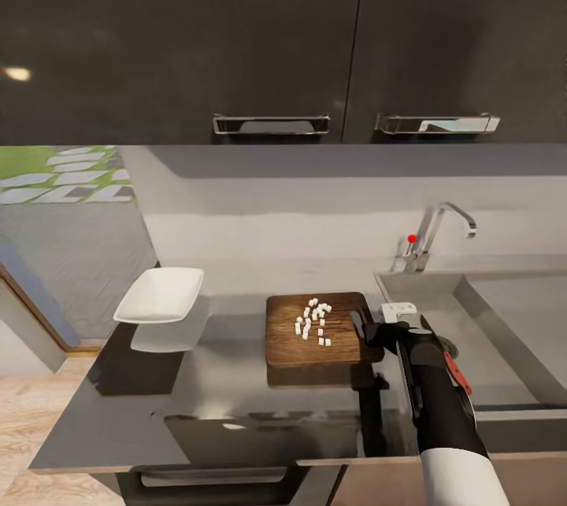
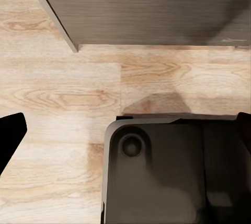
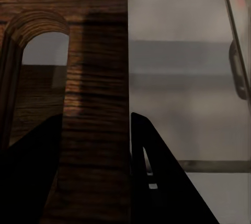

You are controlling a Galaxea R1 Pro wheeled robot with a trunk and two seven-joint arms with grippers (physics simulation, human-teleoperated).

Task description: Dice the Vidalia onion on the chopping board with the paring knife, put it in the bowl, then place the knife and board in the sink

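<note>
The brown chopping board (image 1: pixel 339 345) is held a little above the grey countertop (image 1: pixel 228 380), just left of the sink (image 1: pixel 504 349). Several small white pieces of diced onion (image 1: pixel 313 322) sit on its middle. My right gripper (image 1: pixel 368 333) is at the board's right edge. In the right wrist view its dark fingers (image 3: pixel 157 182) clamp the wooden strip (image 3: pixel 97 104) beside the board's arched handle hole. The white bowl (image 1: pixel 160 295) stands at the counter's left end and looks empty. A reddish bit (image 1: pixel 455 372), possibly the paring knife's handle, shows in the sink beside my right forearm. My left gripper (image 2: pixel 125 130) hangs open over the floor.
A chrome faucet (image 1: pixel 441 230) with a red-tipped lever rises behind the sink. Dark wall cabinets (image 1: pixel 276 42) hang above the counter. The left wrist view looks down on light wooden floor (image 2: pixel 57 93), a dark cabinet side and my dark base (image 2: pixel 172 177).
</note>
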